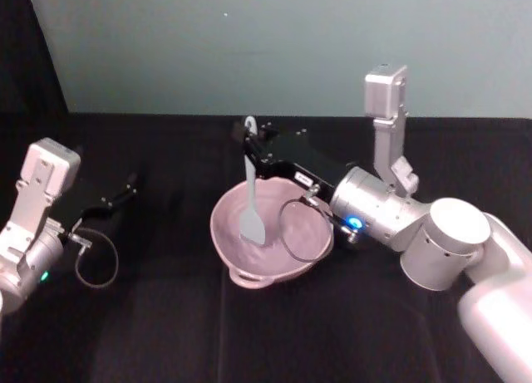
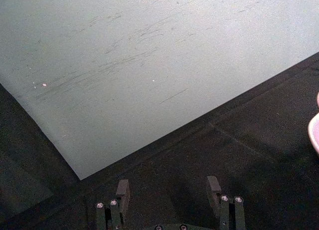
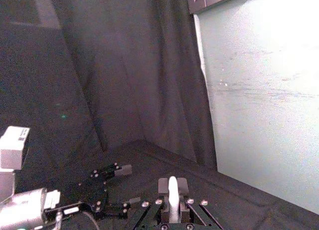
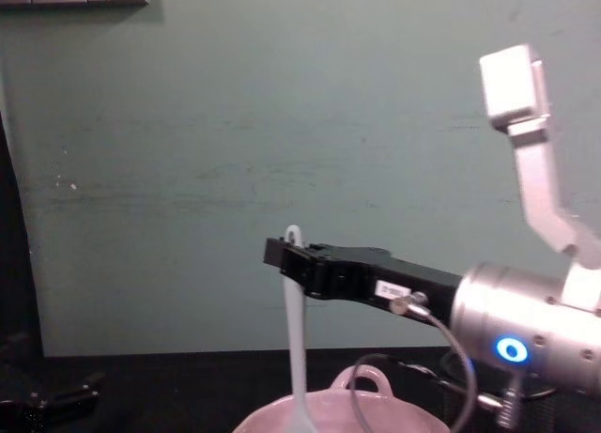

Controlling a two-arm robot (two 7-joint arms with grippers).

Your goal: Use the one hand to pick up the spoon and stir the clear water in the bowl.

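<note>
Spoon grip: right gripper (image 1: 249, 144) clenched on the spoon (image 1: 251, 202) near its holed handle end, upper centre of the head view.
Spoon: upright, blade down inside the bowl (image 1: 224, 227), mid-frame.
Stirring: likely the step in hand; hold the handle vertical, circle slowly, avoid the rim and the cable (image 1: 281, 229) hanging over the bowl.
Left gripper (image 1: 126, 188): parked at left, fingers apart.

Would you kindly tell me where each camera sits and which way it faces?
Head: high, looking down at the table; both arms, right tool holding spoon reaching into bowl.
Left wrist: on left arm, facing the wall; own left tool, open.
Right wrist: on right arm, facing a curtain; own tool shut on spoon.
Chest: low, facing forward; right arm.
Head and chest share right tool, spoon, bowl.
</note>
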